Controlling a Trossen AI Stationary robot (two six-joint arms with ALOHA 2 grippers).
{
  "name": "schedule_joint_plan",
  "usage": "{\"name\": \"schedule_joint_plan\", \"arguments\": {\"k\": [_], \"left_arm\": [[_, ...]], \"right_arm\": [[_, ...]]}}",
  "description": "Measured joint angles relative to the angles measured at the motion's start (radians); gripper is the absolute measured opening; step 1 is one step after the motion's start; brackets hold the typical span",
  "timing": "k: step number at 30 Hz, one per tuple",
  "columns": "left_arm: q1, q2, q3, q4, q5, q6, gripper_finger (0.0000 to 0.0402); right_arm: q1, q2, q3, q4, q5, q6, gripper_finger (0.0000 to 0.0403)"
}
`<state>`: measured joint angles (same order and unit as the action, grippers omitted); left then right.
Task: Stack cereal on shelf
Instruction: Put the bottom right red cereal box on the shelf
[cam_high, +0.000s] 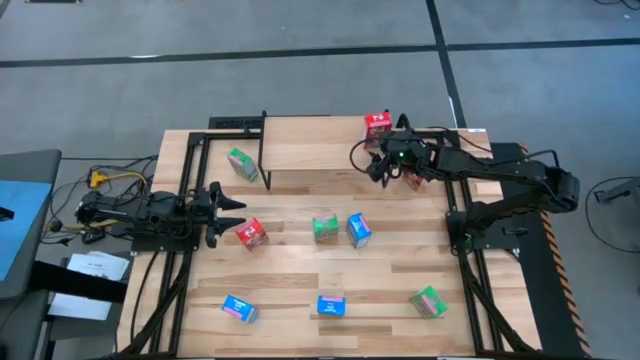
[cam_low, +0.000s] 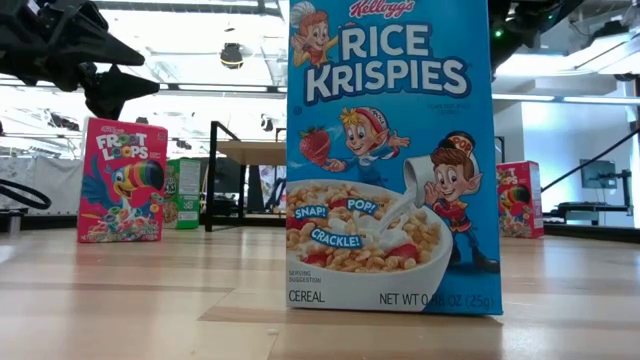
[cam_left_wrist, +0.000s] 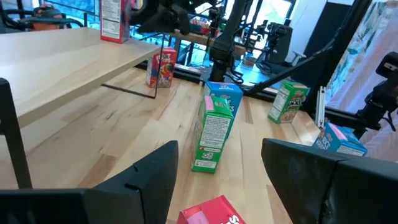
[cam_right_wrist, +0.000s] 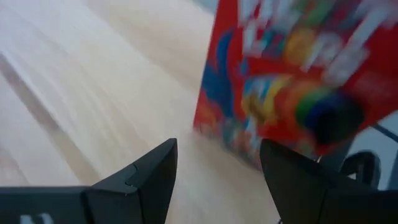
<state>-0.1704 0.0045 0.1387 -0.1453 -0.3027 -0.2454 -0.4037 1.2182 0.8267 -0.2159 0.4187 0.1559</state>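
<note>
- Right gripper (cam_high: 372, 163) over shelf (cam_high: 310, 150), jaws apart, empty, just beside red box (cam_high: 378, 123).
- Left gripper (cam_high: 232, 213) high over desk (cam_high: 300, 270), jaws apart, empty, near red carton (cam_high: 251, 233).

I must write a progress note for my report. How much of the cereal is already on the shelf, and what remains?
One red box already stands on the shelf. The right gripper is over the shelf's right end, open and holding nothing, with another red box just beside it. The left gripper is open in front of a third red box on the table. Six green and blue boxes wait on the table too, so eight remain.
</note>
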Motion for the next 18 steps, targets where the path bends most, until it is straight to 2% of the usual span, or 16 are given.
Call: {"name": "schedule_joint_plan", "arguments": {"k": [11, 18], "left_arm": [[0.000, 0.000, 0.000, 0.001, -0.064, 0.025, 0.0222], [0.000, 0.000, 0.000, 0.001, -0.076, 0.025, 0.0222]], "right_arm": [[-0.026, -0.001, 0.001, 0.085, 0.007, -0.003, 0.0256], [-0.014, -0.001, 0.001, 0.065, 0.005, 0.039, 0.0256]]}}
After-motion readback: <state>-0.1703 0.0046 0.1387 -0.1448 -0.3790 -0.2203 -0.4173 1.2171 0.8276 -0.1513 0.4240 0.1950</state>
